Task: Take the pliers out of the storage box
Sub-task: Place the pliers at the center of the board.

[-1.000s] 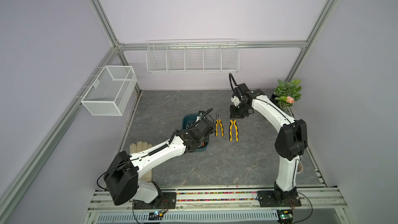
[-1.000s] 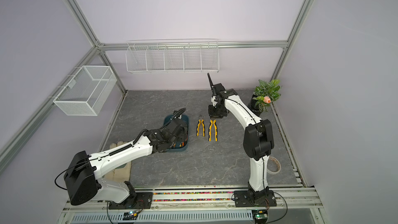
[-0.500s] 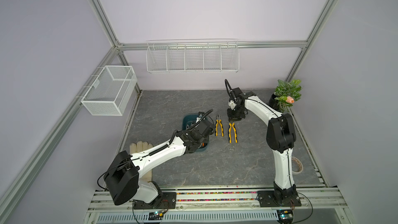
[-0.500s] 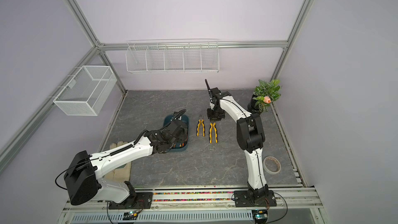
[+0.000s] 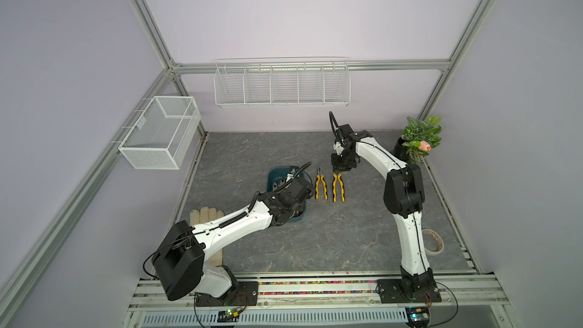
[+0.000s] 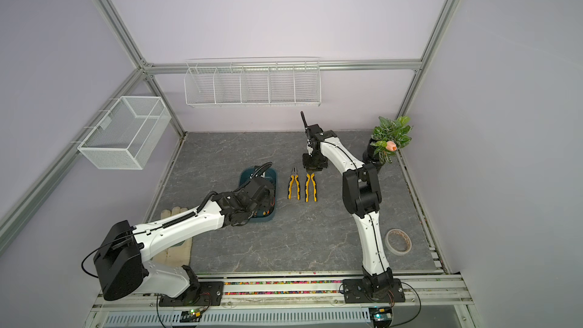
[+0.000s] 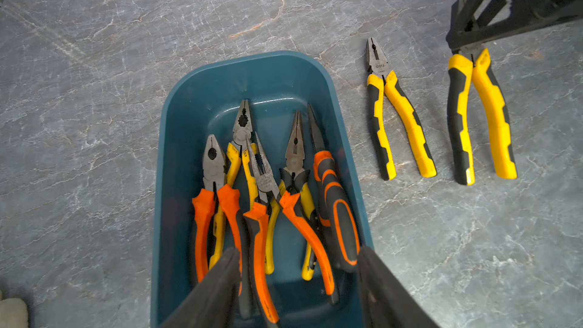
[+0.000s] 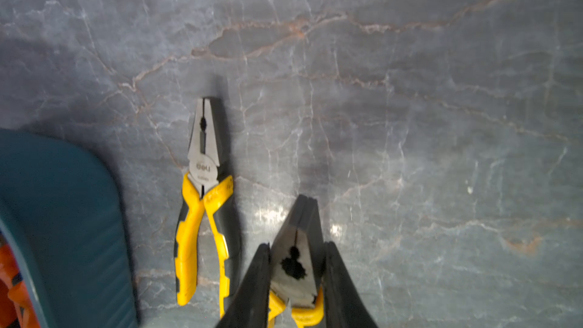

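mesh basket [image 5: 157,134], wire rack [image 5: 281,85], potted plant [image 5: 419,138], tape roll [image 6: 390,247], glove [image 5: 203,216]

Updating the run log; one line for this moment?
left hand open above storage box; five pliers inside; right hand gripping yellow pliers on table; second yellow pliers beside

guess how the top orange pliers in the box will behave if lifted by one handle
Likely stiff and nose-heavy: the orange pliers have a metal head. Held by one handle, they may swing open. They overlap a yellow pair, which might drag along in the box.
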Controlling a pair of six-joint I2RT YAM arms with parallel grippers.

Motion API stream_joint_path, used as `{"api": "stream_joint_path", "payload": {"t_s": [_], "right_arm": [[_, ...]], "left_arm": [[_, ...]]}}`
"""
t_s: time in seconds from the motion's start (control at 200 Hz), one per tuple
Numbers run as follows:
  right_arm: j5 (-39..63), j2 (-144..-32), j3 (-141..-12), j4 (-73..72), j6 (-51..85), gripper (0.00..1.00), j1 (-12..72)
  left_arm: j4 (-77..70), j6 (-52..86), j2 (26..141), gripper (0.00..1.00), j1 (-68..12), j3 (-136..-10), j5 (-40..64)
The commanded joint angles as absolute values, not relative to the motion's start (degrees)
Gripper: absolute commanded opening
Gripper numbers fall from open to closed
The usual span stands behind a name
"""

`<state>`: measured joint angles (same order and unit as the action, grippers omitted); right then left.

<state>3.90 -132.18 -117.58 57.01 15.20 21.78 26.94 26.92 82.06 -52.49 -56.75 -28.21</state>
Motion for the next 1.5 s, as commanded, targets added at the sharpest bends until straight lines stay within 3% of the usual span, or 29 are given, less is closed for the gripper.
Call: {"api": "stream_joint_path", "payload": {"t_s": [0.0,0.47,0.935,1.075,1.304,1.374,1.494], "right_arm": [[3.9,-134.3,-120.7,59.5,15.5,0.07,21.4],[1.8,-141.3,-129.2,63.7,15.2,0.11,20.7],[1.5,-143.8,-132.0,65.9,15.2,0.27,20.4],[1.2,-143.9,-131.8,66.3,15.3,0.4,20.5],[1.1,-143.7,-131.7,66.1,15.1,0.5,20.5],[1.3,-142.6,-131.4,65.4,14.9,0.6,20.4],[1.6,-138.6,-131.2,63.9,14.4,0.69,20.5]], "left_arm": [[26.5,28.2,81.5,0.61,-52.1,-56.0,-28.0],[27.3,28.4,79.7,0.61,-52.0,-54.6,-28.2],[27.4,28.5,79.4,0.61,-51.9,-54.3,-28.3],[27.4,28.5,79.5,0.61,-52.0,-54.4,-28.3],[27.4,28.4,79.6,0.61,-52.0,-54.9,-28.0],[28.0,28.5,79.9,0.61,-52.0,-55.1,-28.1],[32.3,28.6,82.9,0.62,-50.1,-57.5,-27.2]]}}
